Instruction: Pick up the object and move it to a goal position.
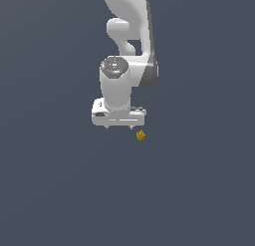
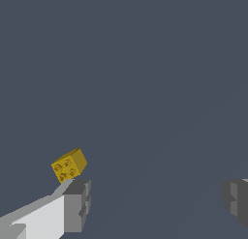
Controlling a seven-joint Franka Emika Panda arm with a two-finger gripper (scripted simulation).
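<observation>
White arm links descend from the top of the exterior view, ending in the end effector (image 1: pixel 118 126), a broad white body whose two short fingertips point down toward the flat dark grey-blue floor (image 1: pixel 60 200). Just beyond that body's corner on the exterior view's right, and slightly lower in the picture, lies the object (image 1: pixel 141 135), a tiny yellow-gold block far smaller than the end effector; whether it rests on the floor cannot be told from this view. In the wrist view the object (image 2: pixel 69 165) is nearly cube-shaped, so no long axis stands out; it sits tilted, one corner raised, with the face carrying four small darker round marks turned toward the camera. It lies just beyond the tip of one grey finger pad (image 2: pixel 77 205), outside the gap between the fingers, and appears close to that tip though contact cannot be confirmed. The other finger (image 2: pixel 236 200) shows only at the opposite edge of the wrist view, so the jaws stand wide apart with nothing between them. The floor between the fingers is plain and featureless.
</observation>
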